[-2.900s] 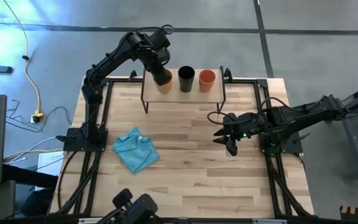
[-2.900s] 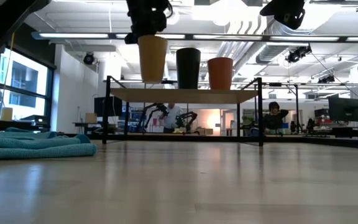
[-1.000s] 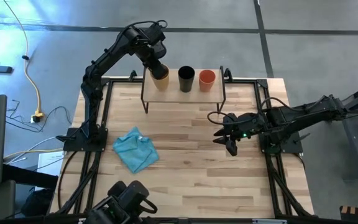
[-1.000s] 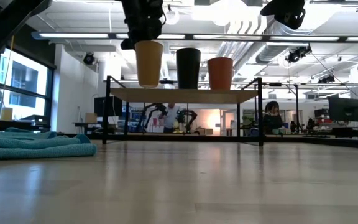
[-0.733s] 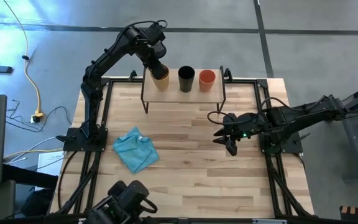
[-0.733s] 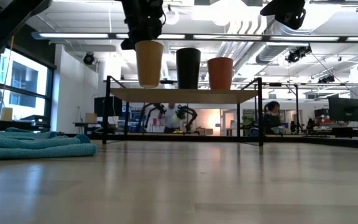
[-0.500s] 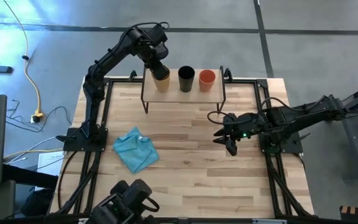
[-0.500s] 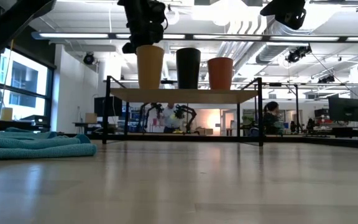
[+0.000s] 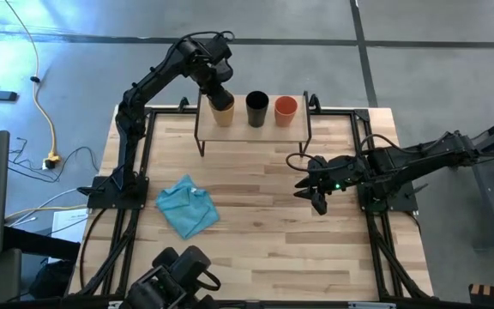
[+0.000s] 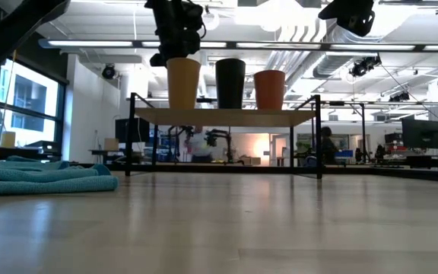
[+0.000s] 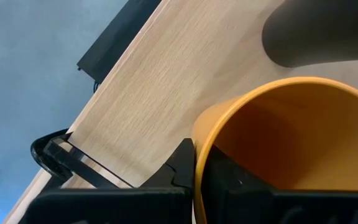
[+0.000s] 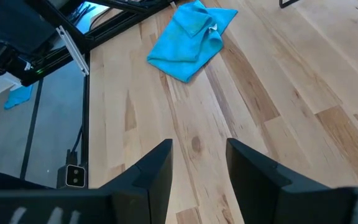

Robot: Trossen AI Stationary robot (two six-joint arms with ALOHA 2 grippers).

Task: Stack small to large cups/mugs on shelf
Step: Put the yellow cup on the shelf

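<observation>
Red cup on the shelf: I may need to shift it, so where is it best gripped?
Take the red cup from above, one finger inside its open mouth and one outside, pinching the rim on the side away from the black cup. It stands upright at the shelf end.

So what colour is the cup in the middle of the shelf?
Black. The middle cup stands between the yellow-orange and red ones; the low view shows it best.

Three handleless cups were lined up upright on the shelf (image 9: pixel 251 131), a low light-wood board on thin black legs: the yellow-orange cup (image 9: pixel 222 112) at one end, the black cup (image 9: pixel 257 107) in the middle, the red cup (image 9: pixel 286 110) at the other end.
</observation>
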